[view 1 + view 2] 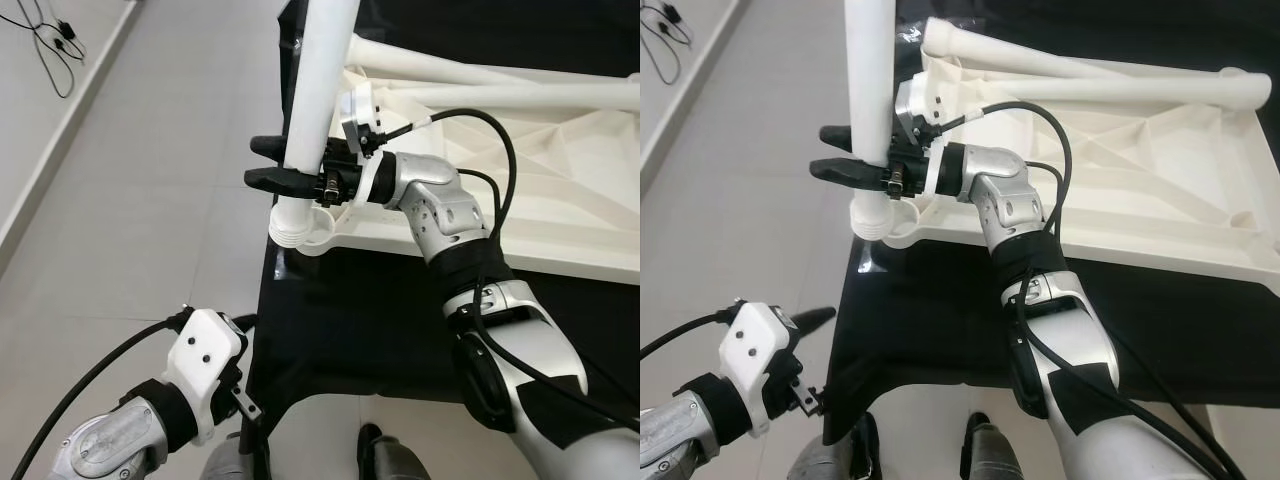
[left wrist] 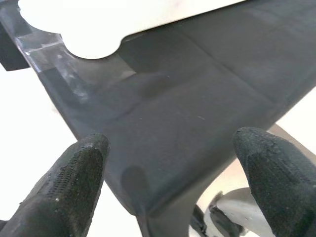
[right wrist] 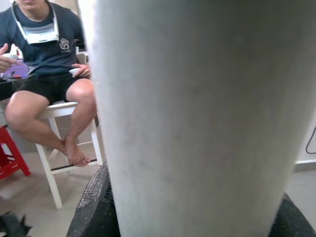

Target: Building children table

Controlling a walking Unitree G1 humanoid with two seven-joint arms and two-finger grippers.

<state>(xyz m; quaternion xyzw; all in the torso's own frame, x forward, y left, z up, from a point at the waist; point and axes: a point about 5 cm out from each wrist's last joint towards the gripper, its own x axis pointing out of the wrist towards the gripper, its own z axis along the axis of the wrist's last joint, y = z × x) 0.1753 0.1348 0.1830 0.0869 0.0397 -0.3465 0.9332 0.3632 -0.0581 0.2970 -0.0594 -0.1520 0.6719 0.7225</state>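
Black-clothed table [image 1: 340,320] on grey floor [image 1: 150,200], upturned white tabletop [image 1: 1160,180] upon it.

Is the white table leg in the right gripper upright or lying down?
Upright: the table leg stands vertical between the right gripper fingers, its threaded end at the tabletop corner socket.

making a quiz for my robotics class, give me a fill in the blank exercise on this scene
1. The right gripper is shut on an upright white ____.
2. The leg's lower end sits at a corner of the upturned white table top, which lies on a ____ cloth.
3. The left gripper has its fingers ____.
4. Two more white legs lie ____ the table top.

Missing words: leg; black; open; on
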